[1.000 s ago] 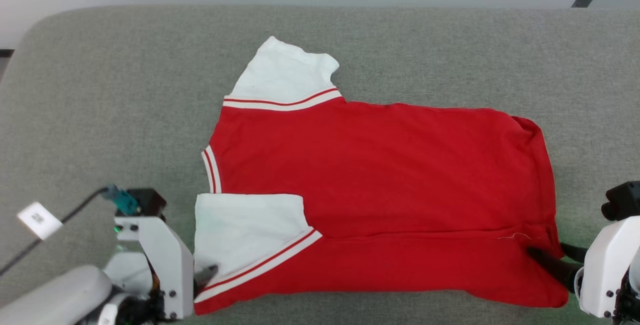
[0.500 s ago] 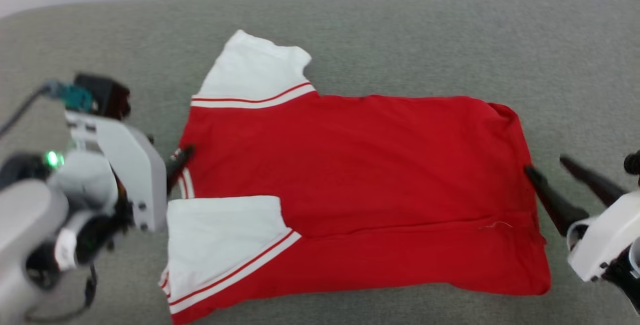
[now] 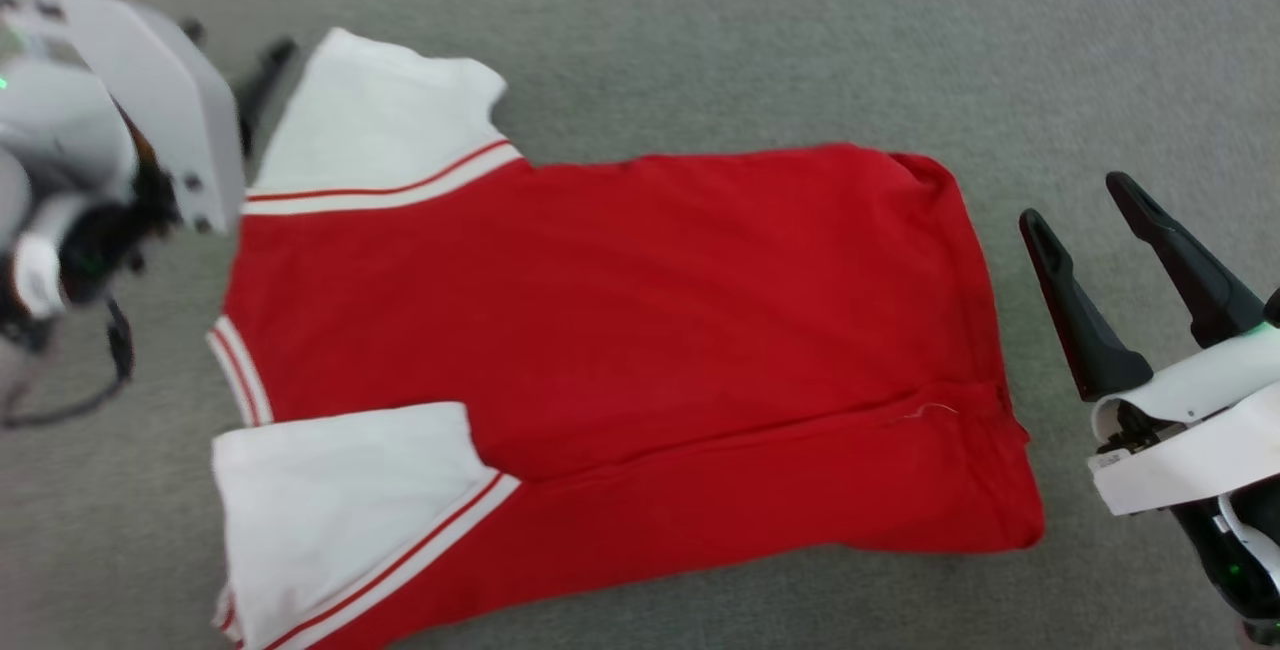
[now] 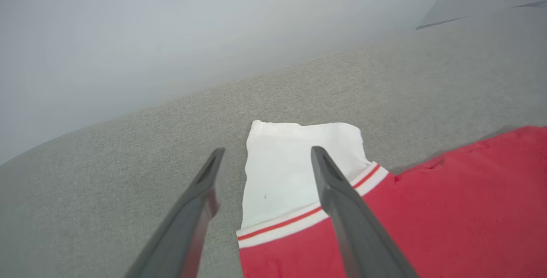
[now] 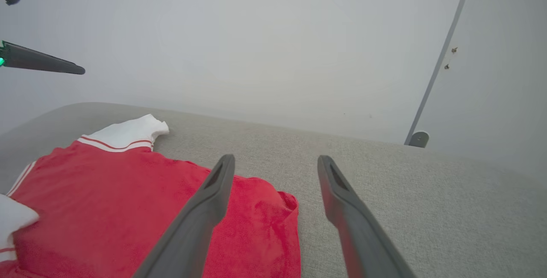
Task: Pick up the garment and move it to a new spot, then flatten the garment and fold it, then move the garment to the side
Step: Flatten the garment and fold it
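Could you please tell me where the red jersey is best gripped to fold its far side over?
Probably the far white sleeve for the left gripper and the far hem corner for the right gripper, each approached from its own end of the jersey: both edges lie free on the grey cushion, beside open jaws.

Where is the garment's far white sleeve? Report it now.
In the head view, the far white sleeve lies at upper left on the grey cushion, with the open left claw beside its outer edge.

Open grey surface rings the garment — wall behind.
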